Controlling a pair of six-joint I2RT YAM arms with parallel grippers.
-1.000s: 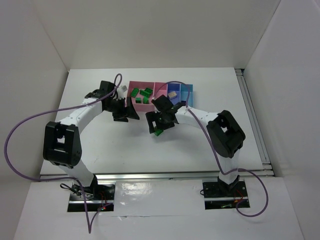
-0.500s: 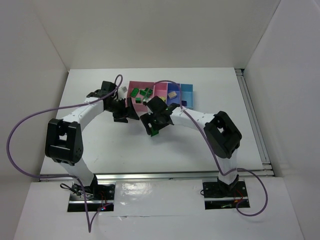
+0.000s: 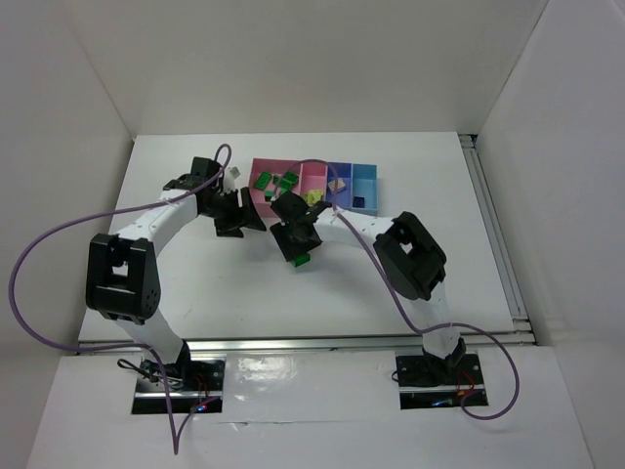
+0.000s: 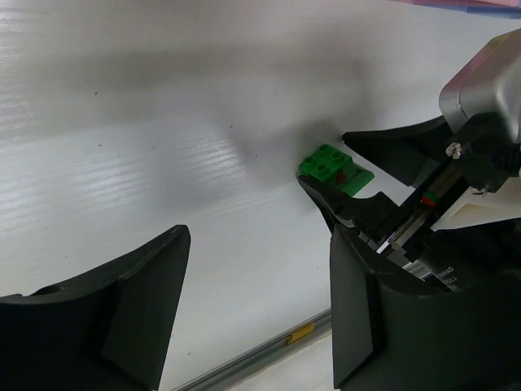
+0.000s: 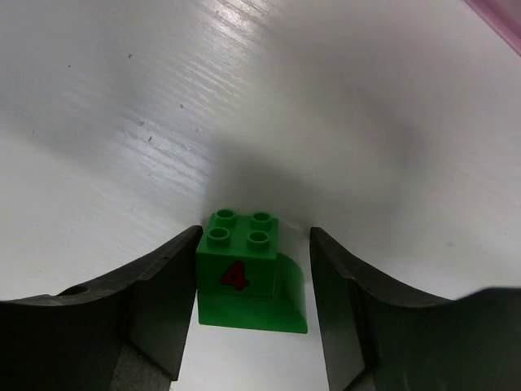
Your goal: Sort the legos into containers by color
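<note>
A white worktop (image 3: 410, 274), walled in white on 3 sides, carries everything. 2 black-and-white arms reach in from its near edge, the left arm (image 3: 122, 278) curving in from the left and the right arm (image 3: 415, 259) bending in from the right, each trailing a purple cable (image 3: 39, 254). Toward the far side sits a joined row of shallow containers (image 3: 363, 168): a large pink tray (image 3: 256, 168) at the left end, a smaller pink tray (image 3: 314, 172) next to it, then blue sections to the right. The left hand (image 4: 259, 244) hangs just in front of the large pink tray with its 2 fingers spread wide and nothing between them. The right hand (image 5: 254, 232) is low over the worktop near the middle, its fingers spread to either side of 1 green brick (image 5: 248, 273); the left finger is touching or almost touching the brick, while the right finger is just beside it. That brick stands on the bare worktop, outside the trays, 4 studs up, with a red 4 on its side and a curved slope on the right. Several small green bricks (image 3: 286, 181) lie in the large pink tray, and a pale yellow-green piece (image 3: 312, 197) lies in the smaller pink tray.
</note>
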